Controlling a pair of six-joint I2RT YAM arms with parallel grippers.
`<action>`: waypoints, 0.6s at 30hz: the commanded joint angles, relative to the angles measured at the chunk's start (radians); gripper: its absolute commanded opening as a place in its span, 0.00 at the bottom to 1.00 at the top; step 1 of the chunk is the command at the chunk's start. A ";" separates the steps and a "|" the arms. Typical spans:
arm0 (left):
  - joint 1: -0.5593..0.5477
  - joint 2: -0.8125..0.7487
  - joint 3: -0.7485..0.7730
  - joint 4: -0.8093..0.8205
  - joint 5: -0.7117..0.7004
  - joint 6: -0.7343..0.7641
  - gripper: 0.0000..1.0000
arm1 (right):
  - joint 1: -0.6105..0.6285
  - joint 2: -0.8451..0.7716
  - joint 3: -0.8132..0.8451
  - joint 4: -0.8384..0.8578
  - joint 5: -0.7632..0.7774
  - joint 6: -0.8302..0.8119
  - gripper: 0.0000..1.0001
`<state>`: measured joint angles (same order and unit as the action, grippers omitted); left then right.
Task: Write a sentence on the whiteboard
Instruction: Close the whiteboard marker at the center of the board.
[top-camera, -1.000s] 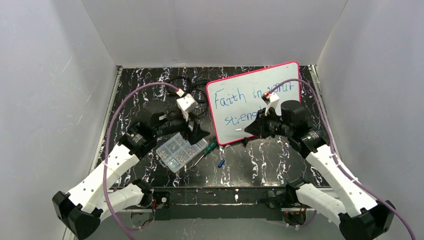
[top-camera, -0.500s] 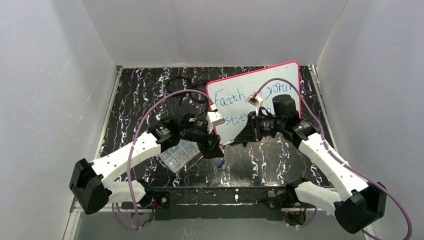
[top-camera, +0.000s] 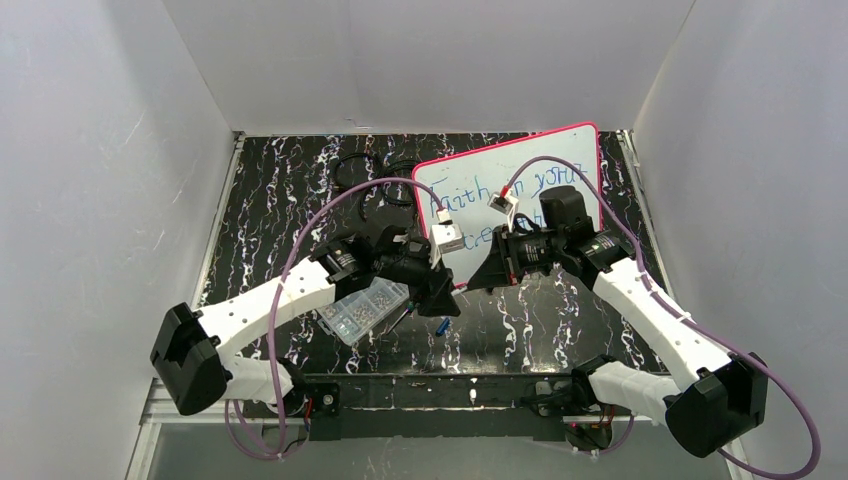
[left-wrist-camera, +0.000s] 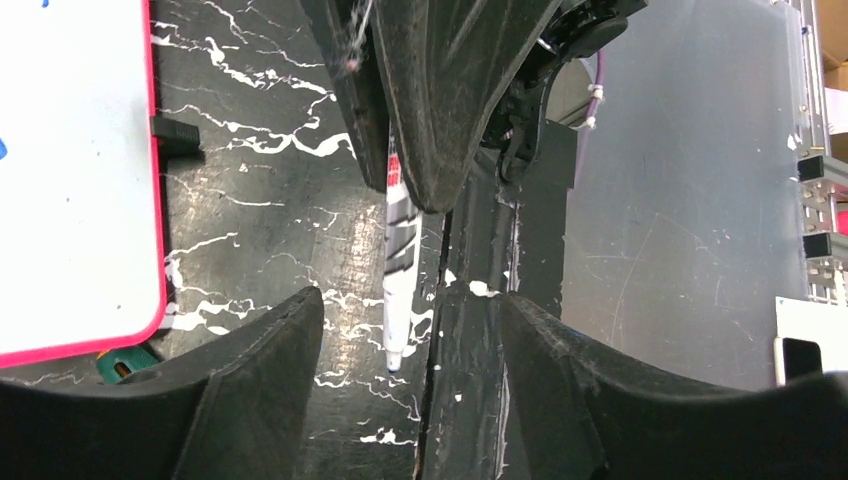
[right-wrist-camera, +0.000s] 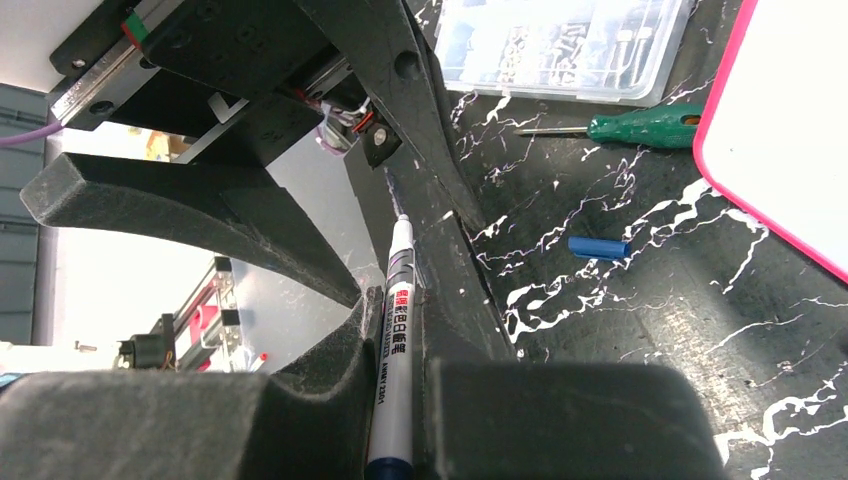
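Glossy white with a thin pink-red frame, the one whiteboard (top-camera: 470, 175) lies flat beyond my two jaws, its near corner just past where they meet. The sentence (top-camera: 556, 180) on it is blue handwriting in two lines, and my wrists hide part of it.

My right gripper (right-wrist-camera: 395, 330) is clamped tight on the single marker (right-wrist-camera: 392, 370), tip pointing at my left gripper (left-wrist-camera: 410, 300). The left jaws stand apart on either side of that tip, without touching it.

Below the jaws lie one blue cap (right-wrist-camera: 598, 247) and one green-handled screwdriver (right-wrist-camera: 650, 125). One clear box of small parts (right-wrist-camera: 560, 45) sits beside my left wrist.

Both arms reach inward, fingers nose to nose.
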<state>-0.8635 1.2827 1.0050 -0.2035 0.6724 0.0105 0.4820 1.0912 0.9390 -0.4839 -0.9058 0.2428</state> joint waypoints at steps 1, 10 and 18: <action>-0.015 0.020 0.045 0.044 0.060 -0.041 0.61 | 0.003 -0.005 0.045 -0.016 -0.050 -0.018 0.01; -0.036 0.040 0.035 0.092 0.079 -0.080 0.11 | 0.006 -0.015 0.030 -0.008 -0.048 -0.008 0.05; -0.037 -0.023 -0.061 0.196 -0.008 -0.161 0.00 | 0.005 -0.125 -0.012 0.148 0.189 0.157 0.63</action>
<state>-0.8932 1.3231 0.9874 -0.0868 0.6964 -0.0921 0.4873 1.0523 0.9386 -0.4896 -0.8459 0.2848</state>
